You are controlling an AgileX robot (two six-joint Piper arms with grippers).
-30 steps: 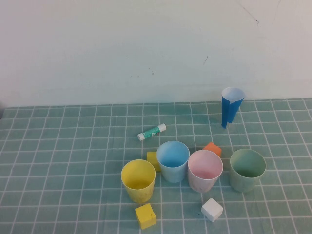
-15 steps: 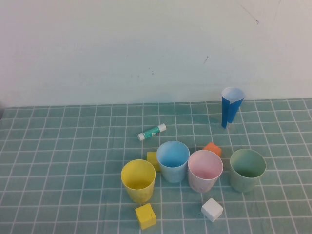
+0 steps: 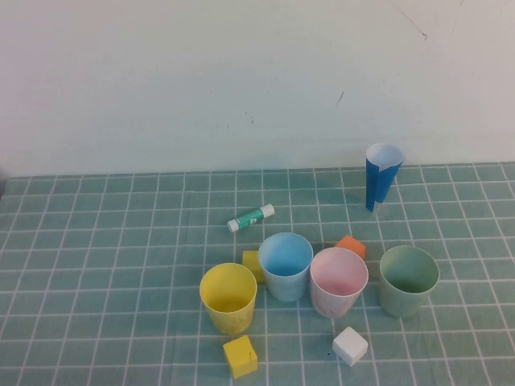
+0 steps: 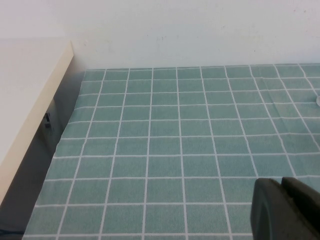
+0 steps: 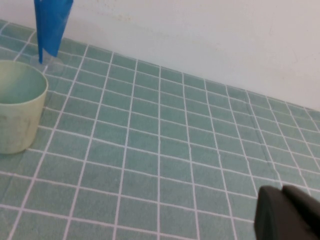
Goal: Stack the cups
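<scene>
Checked mat [image 3: 121, 265], 4 cups [image 3: 286, 266] overhead, left hand [image 4: 287, 210], right hand [image 5: 287, 215] wrist-only

A green cloth with a white grid [image 3: 96, 265] is spread over the table, and a white wall [image 3: 201, 80] is seen behind it. A blue-and-white paper cone [image 3: 381, 176] is stood point down near the wall, towards the right. A glue stick with a green label [image 3: 250, 217] is laid on its side near the middle of the cloth. Two yellow blocks are seen: one [image 3: 241, 355] at the near edge, the other [image 3: 253, 264] partly hidden farther back. An orange block [image 3: 351, 244] is set to the right of that, also partly hidden. A white block [image 3: 350, 346] is placed near the front edge. In the left wrist view, a pale tabletop edge [image 4: 25, 100] is shown beside the cloth.
</scene>
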